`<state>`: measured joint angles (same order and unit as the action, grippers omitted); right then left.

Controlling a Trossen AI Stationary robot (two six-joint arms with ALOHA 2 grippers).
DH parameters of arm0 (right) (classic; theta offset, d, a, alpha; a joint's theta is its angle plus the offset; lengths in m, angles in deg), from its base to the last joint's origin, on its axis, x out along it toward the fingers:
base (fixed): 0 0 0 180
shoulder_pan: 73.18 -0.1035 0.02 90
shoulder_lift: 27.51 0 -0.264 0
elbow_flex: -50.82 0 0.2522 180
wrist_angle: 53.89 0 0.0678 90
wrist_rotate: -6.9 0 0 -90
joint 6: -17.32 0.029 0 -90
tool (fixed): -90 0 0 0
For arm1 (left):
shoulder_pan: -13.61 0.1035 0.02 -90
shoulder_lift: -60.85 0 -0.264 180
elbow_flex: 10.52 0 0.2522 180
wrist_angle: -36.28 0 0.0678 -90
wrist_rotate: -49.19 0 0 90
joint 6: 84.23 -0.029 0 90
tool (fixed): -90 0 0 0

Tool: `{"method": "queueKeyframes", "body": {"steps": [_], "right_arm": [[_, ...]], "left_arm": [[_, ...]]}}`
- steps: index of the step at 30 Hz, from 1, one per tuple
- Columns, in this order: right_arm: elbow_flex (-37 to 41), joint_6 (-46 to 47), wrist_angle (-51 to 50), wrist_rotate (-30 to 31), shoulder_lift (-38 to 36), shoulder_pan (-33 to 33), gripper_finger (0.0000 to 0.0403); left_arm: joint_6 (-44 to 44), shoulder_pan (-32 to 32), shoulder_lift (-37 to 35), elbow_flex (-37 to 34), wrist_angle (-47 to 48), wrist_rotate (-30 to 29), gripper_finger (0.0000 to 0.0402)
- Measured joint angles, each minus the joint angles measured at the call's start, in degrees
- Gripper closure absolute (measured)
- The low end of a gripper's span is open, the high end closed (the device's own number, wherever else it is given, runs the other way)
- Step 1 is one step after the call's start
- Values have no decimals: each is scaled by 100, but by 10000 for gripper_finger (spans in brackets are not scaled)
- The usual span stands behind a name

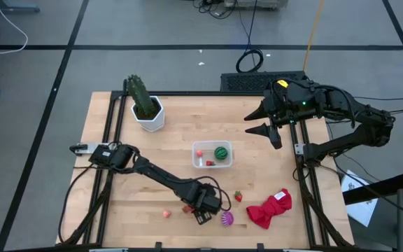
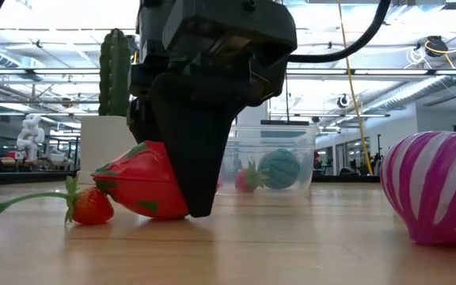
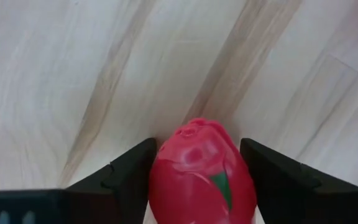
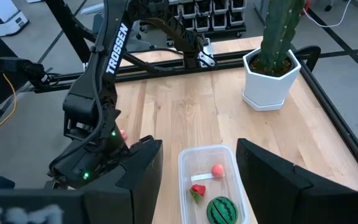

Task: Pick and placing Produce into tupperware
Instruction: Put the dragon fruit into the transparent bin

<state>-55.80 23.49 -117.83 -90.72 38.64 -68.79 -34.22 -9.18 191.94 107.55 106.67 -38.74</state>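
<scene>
My left gripper [image 1: 203, 207] is low at the table's near edge, shut on a red pepper-like piece [image 3: 201, 177] with green marks. The clear tupperware [image 1: 212, 155] stands mid-table and holds a green striped ball [image 1: 221, 152], a strawberry [image 4: 197, 192] and a pink bit [image 4: 217, 170]. On the wood lie a loose strawberry [image 1: 238, 197], a purple striped piece [image 1: 227, 219] and a pink bit [image 1: 166, 213]. My right gripper [image 1: 263, 120] hangs open above the table's far right part, touching nothing. My left gripper pinches the red pepper-like piece across its body [image 3: 166, 168], one finger [image 3: 129, 177] on each side, coming from above and pointing down. The piece sits tilted, with its underside [image 2: 153, 212] on the table beside the fingertip [image 2: 200, 202].
A cactus in a white hexagonal pot [image 1: 147, 110] stands at the far left. A red cloth [image 1: 270, 208] lies crumpled near the right near corner. Bare wood shows between the pot and the tupperware. Black rails run along the table's edges.
</scene>
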Motion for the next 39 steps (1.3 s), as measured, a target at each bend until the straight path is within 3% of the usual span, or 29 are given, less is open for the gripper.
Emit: {"method": "queueKeyframes", "body": {"steps": [6, 15, 24, 29, 39], "right_arm": [[0, 0, 0, 0, 0, -1, 206], [0, 0, 2, 0, 0, -1, 206], [-2, 0, -8, 0, -2, 1, 206], [-2, 0, -28, 0, -2, -1, 206], [-2, -38, -125, -2, -2, 0, 206]], "left_arm": [[-73, 5, -3, 11, 2, 115, 203], [-204, 99, -38, 1, 113, 327, 184], [-421, 284, -273, -11, 530, 247, 204], [-578, 413, -381, -9, 838, 239, 182], [-789, 729, -938, 2, 1391, 220, 204]]}}
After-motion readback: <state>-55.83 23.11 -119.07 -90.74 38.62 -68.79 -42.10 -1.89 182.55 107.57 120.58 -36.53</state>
